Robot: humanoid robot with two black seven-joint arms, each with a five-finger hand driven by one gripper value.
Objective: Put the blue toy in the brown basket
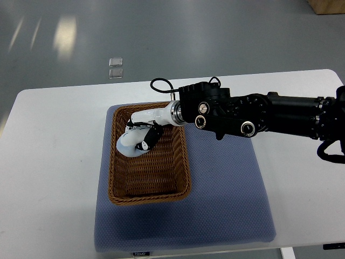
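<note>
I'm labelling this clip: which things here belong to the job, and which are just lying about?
Job: brown basket; right robot hand, over the basket; blue toy, in the hand.

Lying about: blue mat; white table; two small clear squares on the floor.

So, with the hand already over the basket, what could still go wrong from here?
1. The right hand hangs near the brown basket's left wall, so a lateral move might nudge the basket across the blue mat.
2. The blue toy is held in the curled fingers, so it could stay caught there on release.
</note>
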